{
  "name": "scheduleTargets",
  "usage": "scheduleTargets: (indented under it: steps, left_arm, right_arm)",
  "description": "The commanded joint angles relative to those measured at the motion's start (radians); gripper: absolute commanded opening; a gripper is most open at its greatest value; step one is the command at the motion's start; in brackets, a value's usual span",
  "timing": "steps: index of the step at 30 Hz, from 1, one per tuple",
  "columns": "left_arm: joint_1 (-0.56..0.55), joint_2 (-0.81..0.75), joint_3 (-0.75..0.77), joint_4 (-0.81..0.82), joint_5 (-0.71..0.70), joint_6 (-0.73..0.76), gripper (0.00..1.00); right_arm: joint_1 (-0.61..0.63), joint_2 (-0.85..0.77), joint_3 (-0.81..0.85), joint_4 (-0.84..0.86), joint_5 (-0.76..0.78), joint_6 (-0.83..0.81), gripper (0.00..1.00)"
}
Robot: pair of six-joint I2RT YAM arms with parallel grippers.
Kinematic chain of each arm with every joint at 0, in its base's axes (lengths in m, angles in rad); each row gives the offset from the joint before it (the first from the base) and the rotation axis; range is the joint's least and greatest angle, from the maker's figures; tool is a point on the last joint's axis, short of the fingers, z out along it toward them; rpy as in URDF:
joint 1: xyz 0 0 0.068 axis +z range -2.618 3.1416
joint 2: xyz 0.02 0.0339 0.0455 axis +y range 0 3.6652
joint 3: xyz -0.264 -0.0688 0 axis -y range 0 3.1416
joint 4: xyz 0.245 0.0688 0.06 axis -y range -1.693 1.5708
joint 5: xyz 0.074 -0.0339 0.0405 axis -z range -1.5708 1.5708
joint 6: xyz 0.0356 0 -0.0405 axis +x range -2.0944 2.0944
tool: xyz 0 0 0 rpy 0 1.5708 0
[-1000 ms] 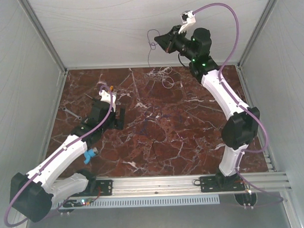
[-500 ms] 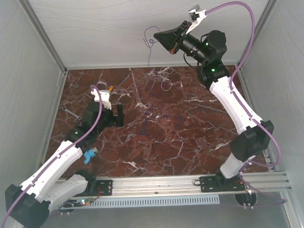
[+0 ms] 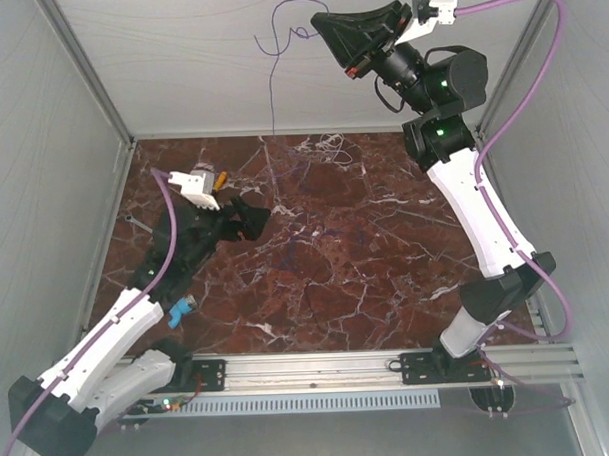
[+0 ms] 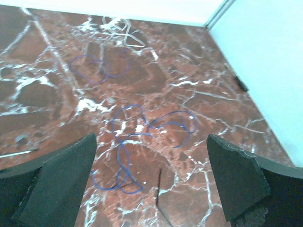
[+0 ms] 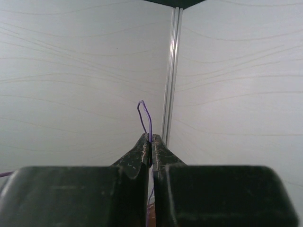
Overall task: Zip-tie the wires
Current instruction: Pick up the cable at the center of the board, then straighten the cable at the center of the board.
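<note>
My right gripper (image 3: 319,23) is raised high against the back wall, shut on a hair-thin purple wire (image 3: 271,79) that curls at the fingertips and hangs down towards the table. In the right wrist view the wire (image 5: 145,113) loops out above the closed gripper (image 5: 151,140). A whitish wire bundle (image 3: 328,145) lies at the table's far edge, also in the left wrist view (image 4: 120,32). My left gripper (image 3: 252,217) is open and empty above the table. Under it (image 4: 151,184) lie loose blue wire loops (image 4: 142,127) and the thin black zip tie (image 4: 158,189).
Another blue wire loop (image 4: 99,71) lies further back. A small grey tool (image 3: 144,229) lies near the left edge and a blue object (image 3: 179,310) by the left arm. White walls close in the marble table (image 3: 387,285) at the back and sides.
My right gripper has risen and moved back, lifting the purple wire off the table so it dangles. My left gripper has moved right, towards the table's middle.
</note>
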Motion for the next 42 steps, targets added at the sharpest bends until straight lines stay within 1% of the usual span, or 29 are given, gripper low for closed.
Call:
scheduleTargets:
  steps: [1, 9, 15, 18, 23, 26, 28, 29, 31, 33, 34, 35, 39, 42]
  left_arm:
    - [0.003, -0.041, -0.068, 0.296, 0.118, -0.117, 0.99]
    - [0.003, -0.08, -0.147, 0.545, 0.158, -0.197, 0.98]
    - [0.003, -0.051, -0.134, 0.649, 0.161, -0.247, 0.98]
    - [0.003, -0.005, -0.101, 0.694, 0.176, -0.247, 0.98]
    - [0.0, 0.121, -0.026, 0.796, 0.231, -0.242, 0.99]
    - [0.0, 0.197, 0.013, 0.854, 0.22, -0.224, 1.0]
    - [0.0, 0.256, 0.053, 0.867, 0.22, -0.217, 0.97]
    - [0.0, 0.281, 0.067, 0.885, 0.237, -0.216, 0.91]
    - [0.0, 0.325, 0.091, 0.924, 0.275, -0.22, 0.69]
    - [-0.002, 0.347, 0.096, 0.953, 0.295, -0.232, 0.28]
    - [-0.003, 0.348, 0.089, 0.96, 0.289, -0.234, 0.05]
    - [-0.004, 0.344, 0.08, 0.959, 0.27, -0.233, 0.0]
    - [-0.005, 0.316, 0.044, 0.93, 0.234, -0.187, 0.0]
    - [-0.005, 0.279, 0.042, 0.841, 0.238, -0.103, 0.0]
  right_arm:
    - [0.005, -0.047, -0.074, 0.046, 0.039, 0.0, 0.0]
    - [0.026, -0.156, -0.212, 0.062, 0.031, -0.003, 0.0]
    - [0.044, -0.209, -0.294, 0.1, 0.009, -0.019, 0.0]
    - [0.049, -0.224, -0.328, 0.117, 0.0, -0.008, 0.0]
    - [0.066, -0.25, -0.358, 0.124, 0.003, 0.021, 0.0]
    - [0.085, -0.271, -0.37, 0.13, 0.002, 0.037, 0.0]
    - [0.098, -0.287, -0.382, 0.132, 0.001, 0.037, 0.0]
    - [0.105, -0.298, -0.388, 0.132, 0.002, 0.033, 0.0]
    - [0.116, -0.316, -0.396, 0.131, 0.007, 0.026, 0.0]
    - [0.122, -0.329, -0.398, 0.123, 0.009, 0.014, 0.0]
    - [0.123, -0.337, -0.398, 0.113, 0.012, 0.006, 0.0]
    - [0.125, -0.345, -0.399, 0.101, 0.017, -0.003, 0.0]
    - [0.125, -0.378, -0.414, 0.077, 0.038, -0.029, 0.0]
    - [0.125, -0.403, -0.428, 0.035, 0.048, -0.055, 0.0]
